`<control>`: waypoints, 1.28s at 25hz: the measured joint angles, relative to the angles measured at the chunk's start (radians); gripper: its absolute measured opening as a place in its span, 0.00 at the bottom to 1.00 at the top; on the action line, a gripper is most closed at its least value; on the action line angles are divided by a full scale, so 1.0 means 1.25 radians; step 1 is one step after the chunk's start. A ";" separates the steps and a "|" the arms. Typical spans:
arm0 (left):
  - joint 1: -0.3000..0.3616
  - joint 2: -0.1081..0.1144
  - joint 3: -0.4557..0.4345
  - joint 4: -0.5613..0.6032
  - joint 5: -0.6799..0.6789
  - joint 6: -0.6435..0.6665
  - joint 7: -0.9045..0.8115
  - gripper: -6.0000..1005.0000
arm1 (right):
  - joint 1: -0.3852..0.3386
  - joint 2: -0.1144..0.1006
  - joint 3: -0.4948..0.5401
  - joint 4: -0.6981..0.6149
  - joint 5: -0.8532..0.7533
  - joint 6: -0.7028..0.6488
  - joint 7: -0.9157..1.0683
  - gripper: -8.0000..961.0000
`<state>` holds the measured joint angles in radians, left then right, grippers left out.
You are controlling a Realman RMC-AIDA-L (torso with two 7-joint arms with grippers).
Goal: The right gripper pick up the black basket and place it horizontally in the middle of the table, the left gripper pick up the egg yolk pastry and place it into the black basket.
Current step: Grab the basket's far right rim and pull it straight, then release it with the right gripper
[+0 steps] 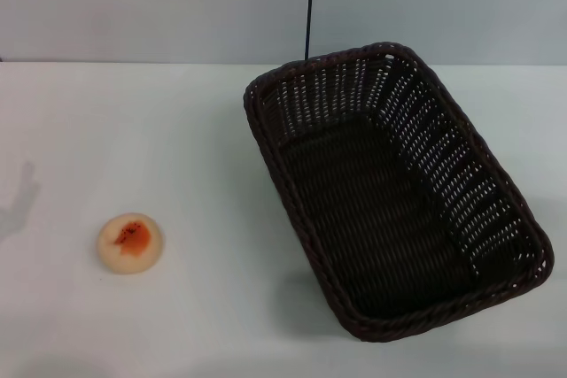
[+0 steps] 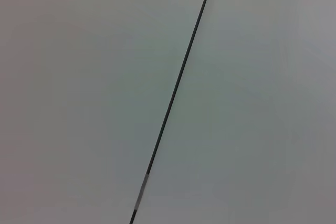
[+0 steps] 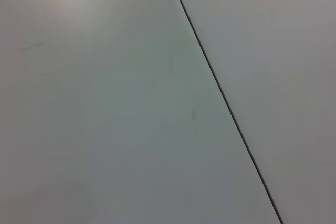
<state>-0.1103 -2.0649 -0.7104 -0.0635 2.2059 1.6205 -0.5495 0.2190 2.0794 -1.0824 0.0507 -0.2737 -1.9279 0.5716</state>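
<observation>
The black basket (image 1: pixel 390 192), a dark open-weave wicker rectangle with a braided rim, sits skewed on the white table (image 1: pixel 204 148), running from near the far edge towards the near right corner; the egg yolk pastry (image 1: pixel 130 243), a round cream bun with an orange-red top patch, lies well apart near the left edge. Only the head view shows either item; both wrist views show plain pale panels crossed by a thin dark seam (image 2: pixel 173 90); neither gripper is in view, so arm pose and finger state cannot be told.
</observation>
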 joint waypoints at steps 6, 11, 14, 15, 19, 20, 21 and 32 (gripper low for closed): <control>0.001 0.000 -0.003 -0.005 -0.002 0.014 -0.019 0.83 | -0.002 -0.001 -0.001 -0.001 0.000 0.002 0.012 0.87; -0.002 0.000 -0.005 -0.002 -0.004 0.016 -0.019 0.83 | -0.003 -0.006 -0.006 -0.002 0.000 0.005 0.037 0.87; -0.010 0.002 -0.007 0.005 -0.005 0.010 -0.016 0.83 | 0.002 -0.025 -0.033 -0.005 -0.008 0.028 0.066 0.87; -0.010 0.002 -0.007 0.005 -0.005 0.010 -0.016 0.83 | 0.006 -0.037 -0.045 -0.009 -0.017 0.044 0.080 0.87; -0.032 0.005 -0.018 0.028 -0.006 -0.002 -0.025 0.83 | 0.022 -0.109 -0.077 -0.057 -0.122 0.130 0.219 0.87; -0.032 0.005 -0.018 0.028 -0.006 -0.002 -0.025 0.83 | 0.025 -0.128 -0.079 -0.081 -0.161 0.155 0.268 0.87; -0.032 0.005 -0.018 0.028 -0.006 -0.002 -0.025 0.83 | 0.027 -0.143 -0.078 -0.105 -0.195 0.178 0.316 0.87; -0.061 0.003 -0.011 0.058 -0.001 -0.061 -0.011 0.83 | 0.073 -0.202 0.102 -0.664 -0.969 0.391 1.071 0.87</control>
<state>-0.1863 -2.0612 -0.7246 0.0093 2.2041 1.5447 -0.5638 0.3097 1.8273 -0.9546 -0.7796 -1.4853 -1.4390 1.9105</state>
